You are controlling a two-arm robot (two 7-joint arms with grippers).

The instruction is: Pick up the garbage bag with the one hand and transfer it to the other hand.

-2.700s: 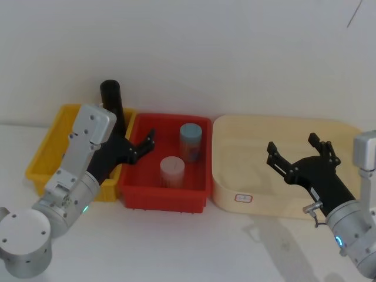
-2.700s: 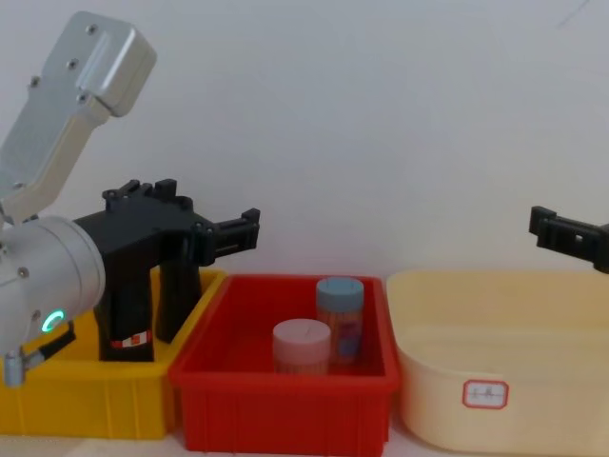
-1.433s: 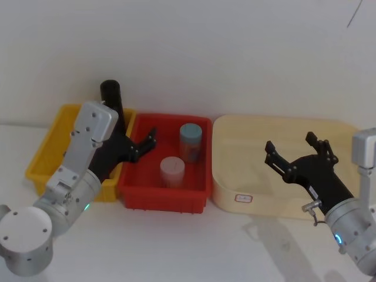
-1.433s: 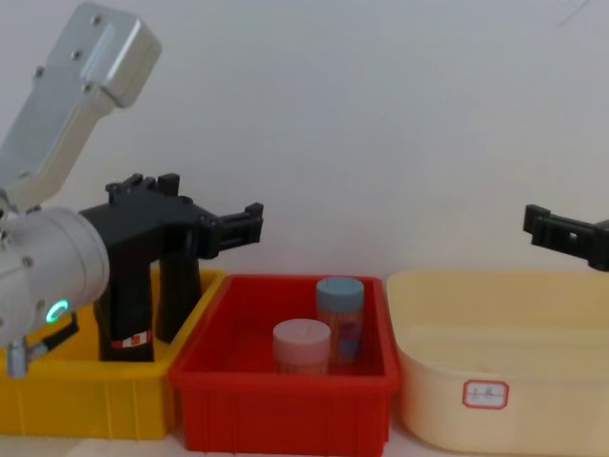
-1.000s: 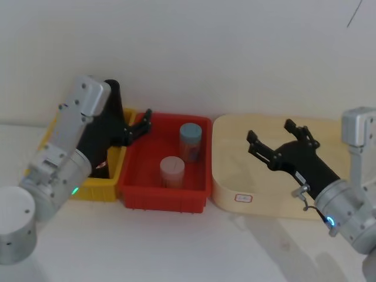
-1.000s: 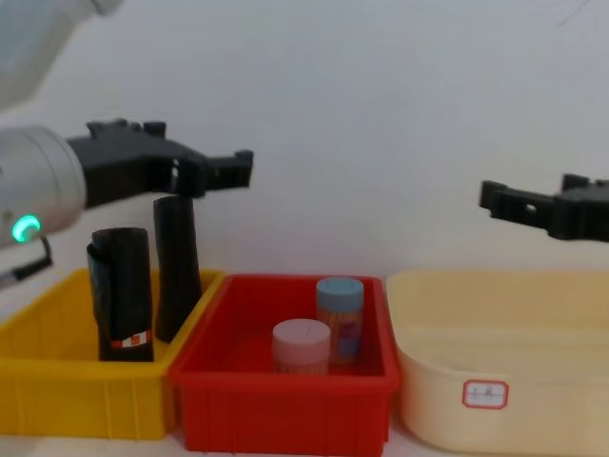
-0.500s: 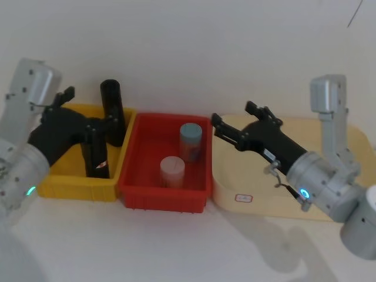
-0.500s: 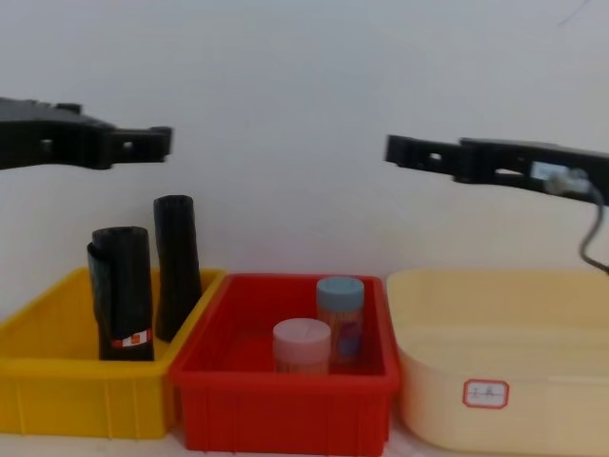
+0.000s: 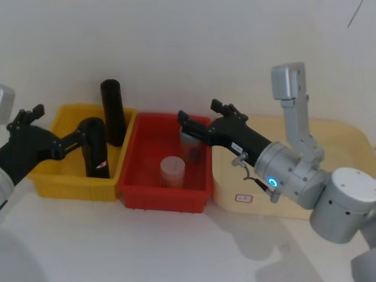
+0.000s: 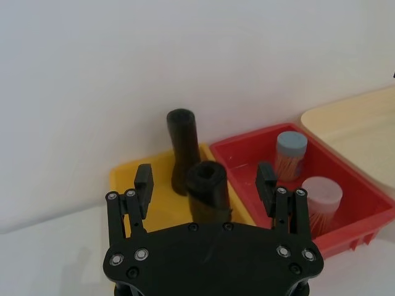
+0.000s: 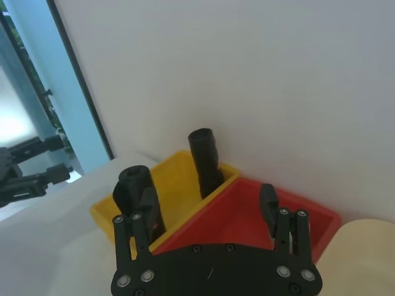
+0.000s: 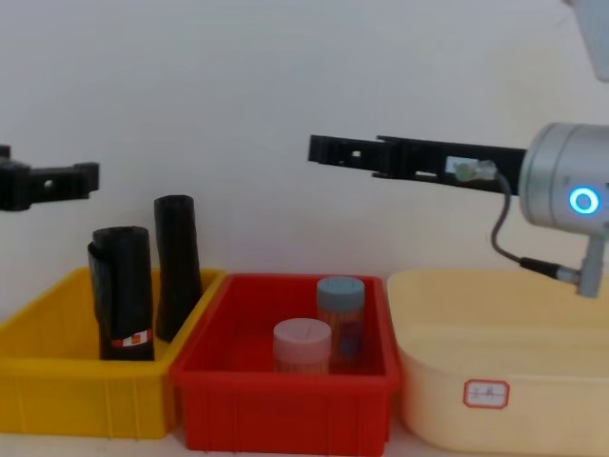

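Head view: shows the garbage bag (image 9: pixel 94 147) standing upright in the yellow bin (image 9: pixel 64 189), just beside the plain black roll (image 9: pixel 113 111). Shows the left claw (image 9: pixel 57 124) spread wide near the bag's top and holding nothing, and the right claw (image 9: pixel 200 113) equally wide and empty above the red bin (image 9: pixel 164 197). Could knock this tall narrow cylinder over, or catch the wrong roll, with a careless approach. Seems soft rolled film, matte black, so may squash or slip under a weak pinch. Carries a red-and-white band near the base.
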